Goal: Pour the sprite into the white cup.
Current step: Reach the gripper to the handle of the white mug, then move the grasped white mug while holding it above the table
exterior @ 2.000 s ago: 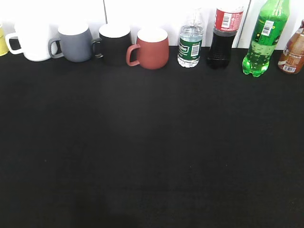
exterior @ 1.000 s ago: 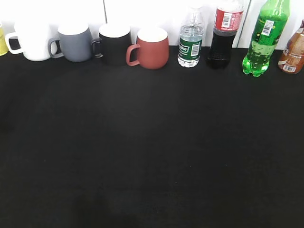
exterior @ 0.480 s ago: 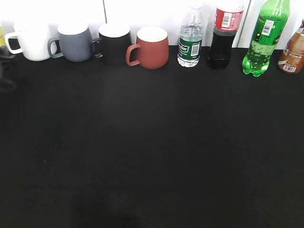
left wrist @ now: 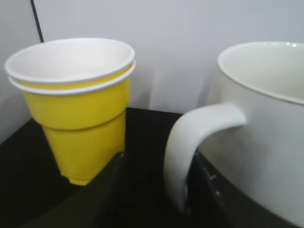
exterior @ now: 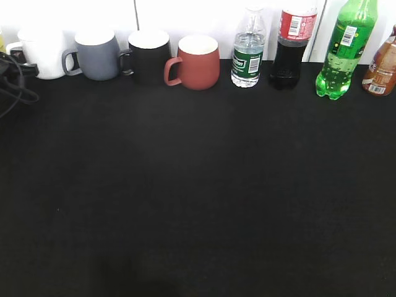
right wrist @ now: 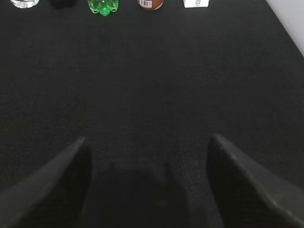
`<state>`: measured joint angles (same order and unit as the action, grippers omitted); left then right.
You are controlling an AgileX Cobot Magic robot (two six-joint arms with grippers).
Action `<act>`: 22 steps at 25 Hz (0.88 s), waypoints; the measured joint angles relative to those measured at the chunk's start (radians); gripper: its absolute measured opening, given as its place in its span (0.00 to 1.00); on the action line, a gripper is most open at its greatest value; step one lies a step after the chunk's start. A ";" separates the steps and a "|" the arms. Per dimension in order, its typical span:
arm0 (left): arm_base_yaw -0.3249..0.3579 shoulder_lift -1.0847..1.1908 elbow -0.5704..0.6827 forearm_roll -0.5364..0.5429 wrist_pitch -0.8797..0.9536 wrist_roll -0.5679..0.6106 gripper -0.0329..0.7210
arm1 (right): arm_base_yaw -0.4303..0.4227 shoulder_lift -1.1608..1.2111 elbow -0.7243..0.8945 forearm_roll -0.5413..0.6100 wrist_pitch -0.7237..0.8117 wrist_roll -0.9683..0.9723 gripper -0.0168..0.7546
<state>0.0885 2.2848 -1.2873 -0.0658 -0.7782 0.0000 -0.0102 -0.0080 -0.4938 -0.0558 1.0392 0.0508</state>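
The sprite (exterior: 343,49), a tall bright-green bottle, stands at the back right of the black table; its base shows in the right wrist view (right wrist: 103,5). The white cup (exterior: 46,55) stands at the back left with its handle to the left. My left gripper (exterior: 12,74) is at the left edge beside that handle. In the left wrist view the white cup (left wrist: 256,142) fills the right side, and my left gripper (left wrist: 156,164) is open with the loop handle between its fingers. My right gripper (right wrist: 147,142) is open and empty above bare table.
A grey mug (exterior: 99,55), a black mug (exterior: 150,57) and a red mug (exterior: 197,62) stand in a row beside the white cup. A water bottle (exterior: 248,52), a cola bottle (exterior: 289,49) and a brown bottle (exterior: 380,68) flank the sprite. Yellow paper cups (left wrist: 76,104) stand left of the white cup.
My left gripper has come into the exterior view from the left edge and now sits at the white cup's handle. The bottles and mugs have not moved.
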 joint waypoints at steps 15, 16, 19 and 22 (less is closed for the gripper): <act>-0.001 0.093 -0.149 0.006 -0.005 -0.014 0.14 | 0.000 0.000 0.000 0.000 0.000 0.000 0.75; -0.001 0.094 -0.146 0.006 -0.017 -0.014 0.14 | 0.000 0.000 0.000 0.000 0.000 0.000 0.75; -0.001 0.095 -0.116 -0.002 -0.078 -0.013 0.14 | 0.000 0.000 0.000 0.000 0.000 0.000 0.75; -0.001 0.060 -0.032 -0.019 -0.135 -0.010 0.14 | 0.000 0.000 0.000 0.000 0.000 0.000 0.75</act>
<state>0.0875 2.3444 -1.3197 -0.0851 -0.9129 -0.0095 -0.0102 -0.0080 -0.4938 -0.0558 1.0392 0.0508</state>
